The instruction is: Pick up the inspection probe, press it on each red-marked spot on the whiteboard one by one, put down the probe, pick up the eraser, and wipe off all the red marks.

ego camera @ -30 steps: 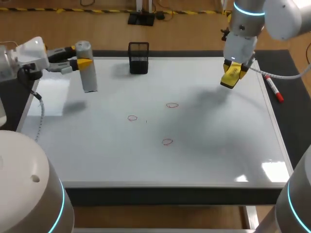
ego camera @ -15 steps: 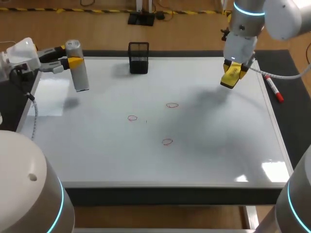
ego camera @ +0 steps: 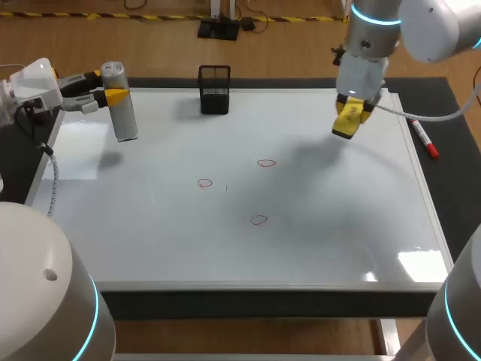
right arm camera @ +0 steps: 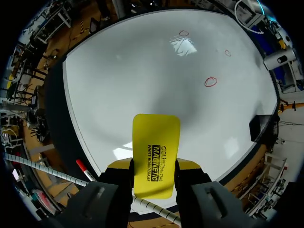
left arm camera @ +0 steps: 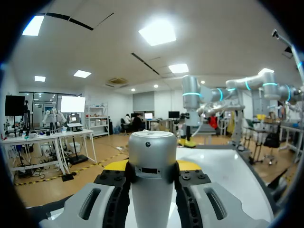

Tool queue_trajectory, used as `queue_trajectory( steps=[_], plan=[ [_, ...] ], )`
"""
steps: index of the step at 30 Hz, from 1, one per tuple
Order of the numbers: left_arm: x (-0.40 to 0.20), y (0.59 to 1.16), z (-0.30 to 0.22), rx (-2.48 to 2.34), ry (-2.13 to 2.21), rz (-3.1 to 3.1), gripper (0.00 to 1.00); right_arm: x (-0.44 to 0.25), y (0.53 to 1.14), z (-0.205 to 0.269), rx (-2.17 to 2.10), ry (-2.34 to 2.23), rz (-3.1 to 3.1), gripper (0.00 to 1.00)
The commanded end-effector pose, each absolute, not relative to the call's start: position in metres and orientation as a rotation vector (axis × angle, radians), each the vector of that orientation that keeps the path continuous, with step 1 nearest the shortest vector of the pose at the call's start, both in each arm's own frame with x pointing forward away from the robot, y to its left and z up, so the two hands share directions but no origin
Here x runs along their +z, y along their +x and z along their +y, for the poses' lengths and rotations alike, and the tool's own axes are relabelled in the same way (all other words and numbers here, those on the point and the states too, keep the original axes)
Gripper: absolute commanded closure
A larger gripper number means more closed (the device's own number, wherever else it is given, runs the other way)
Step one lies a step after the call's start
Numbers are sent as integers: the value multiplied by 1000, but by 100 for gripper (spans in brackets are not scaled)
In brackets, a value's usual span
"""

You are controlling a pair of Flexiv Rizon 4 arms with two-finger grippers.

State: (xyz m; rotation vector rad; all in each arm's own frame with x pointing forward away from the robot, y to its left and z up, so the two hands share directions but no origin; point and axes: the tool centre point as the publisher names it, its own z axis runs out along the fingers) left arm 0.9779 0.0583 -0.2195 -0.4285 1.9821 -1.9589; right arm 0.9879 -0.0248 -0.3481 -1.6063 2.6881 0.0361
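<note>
The left gripper [ego camera: 107, 96] is clamped on the grey metal cylindrical probe [ego camera: 120, 104]: in the left wrist view both yellow-tipped fingers [left arm camera: 116, 166] press its sides, and the probe [left arm camera: 152, 161] shows below the grip. It hangs upright at the far left of the white whiteboard [ego camera: 150, 233]; its lower end is clear of the surface.

The right gripper [ego camera: 350, 120] is closed on the flat yellow eraser [ego camera: 348, 123] over the far right of the board. In the right wrist view the near end of the eraser [right arm camera: 156, 142] shows between the fingers, and its wiping face is out of sight.

Three small red circle marks [ego camera: 266, 162] [ego camera: 205, 183] [ego camera: 258, 219] lie mid-board, well apart from both tools. A black mesh holder [ego camera: 214, 89] stands at the far edge. A red-capped marker pen [ego camera: 423, 138] lies right of the board, partly hidden behind a white cable.
</note>
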Motion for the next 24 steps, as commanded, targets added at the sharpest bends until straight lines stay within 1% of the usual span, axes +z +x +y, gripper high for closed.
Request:
queue_trajectory(
  steps=[1,24],
  plan=[
    [-218,978,59,-1960,-429,1983,100,-343,977,9,-13,-1670,2664,100],
    [-218,978,59,-1960,-429,1983,100,-347,907,210,-6,-2116,2336,100]
  ],
)
